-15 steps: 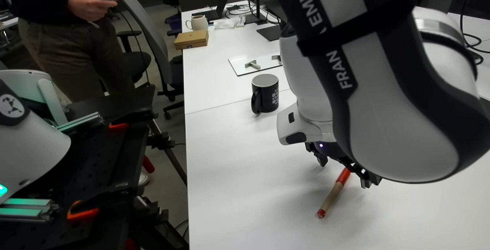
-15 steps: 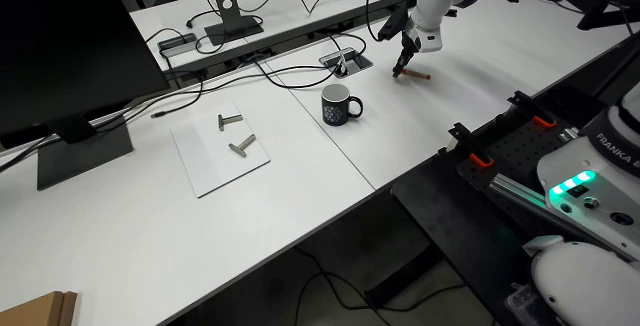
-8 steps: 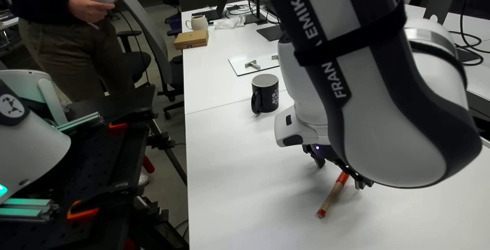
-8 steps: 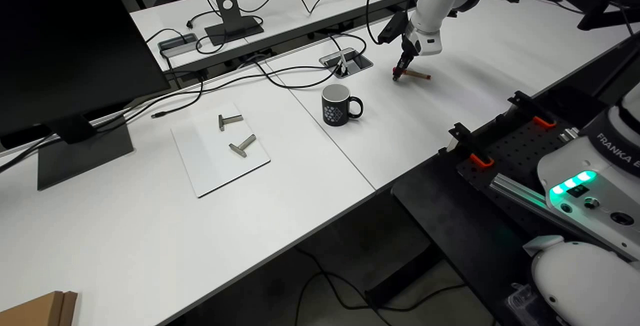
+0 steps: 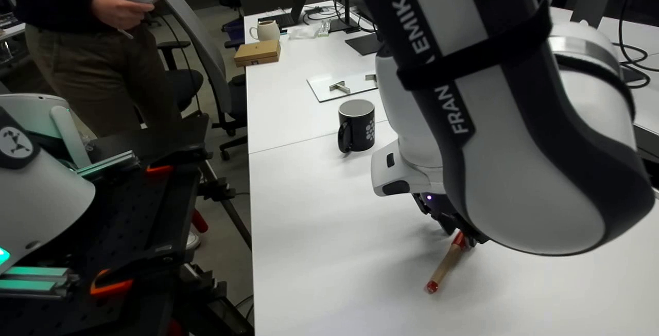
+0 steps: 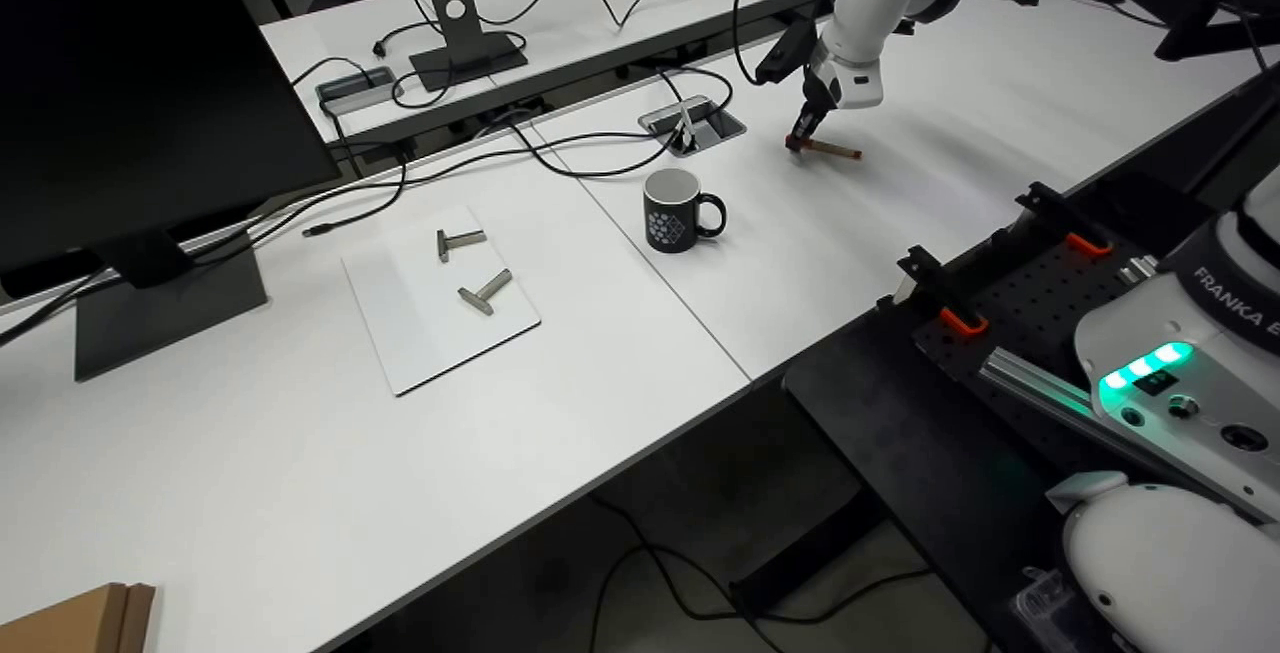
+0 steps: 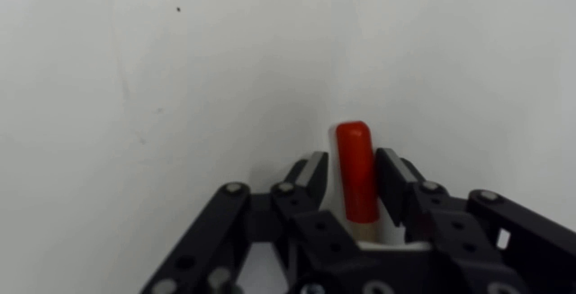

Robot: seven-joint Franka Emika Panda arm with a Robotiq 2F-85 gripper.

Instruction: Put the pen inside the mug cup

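We see the gripper [image 7: 352, 162] low in the wrist view, jaws narrow, loose around the pen [image 7: 359, 179]; the mug cup [image 6: 670, 218] stands mid-frame in both exterior views.

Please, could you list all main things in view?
tables: several, white, throughout
pen: one, tan with red ends, on table
mug: one, black, on table
box: one, brown, table edge
cup: one, white, near box
board: one, white, on table
T-pieces: two, grey, on board
monitors: several, black, on tables
cables: several, black, on tables
chairs: several, dark, beside tables
person: one, dark-clothed, near chair
arm: one, mostly white, above table
hand: one, black, astride pen
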